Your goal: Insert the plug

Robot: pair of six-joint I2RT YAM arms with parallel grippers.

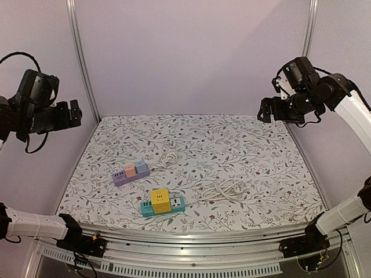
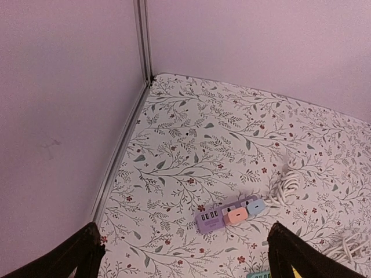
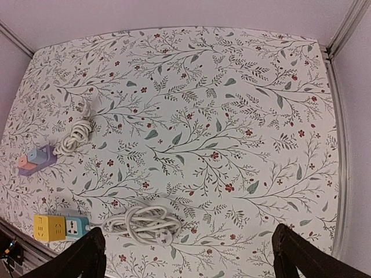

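Note:
A teal power strip (image 1: 174, 204) with a yellow cube (image 1: 160, 200) on it lies near the front of the table. Its white cord (image 1: 225, 189) is coiled to its right, and the plug (image 3: 164, 234) rests at the coil's near side. A purple power strip (image 1: 123, 175) carrying a pink adapter (image 2: 236, 215) and a blue adapter (image 2: 256, 205) lies to the left, with its own coiled cord (image 1: 168, 157) behind it. My left gripper (image 1: 74, 113) hangs open, high off the table's left edge. High at the back right my right gripper (image 1: 265, 109) is open too. Neither holds anything.
The table is covered by a floral cloth (image 1: 232, 145). Pale walls with metal corner posts (image 1: 81, 58) close in the back and sides. A metal rail (image 1: 191, 243) runs along the front edge.

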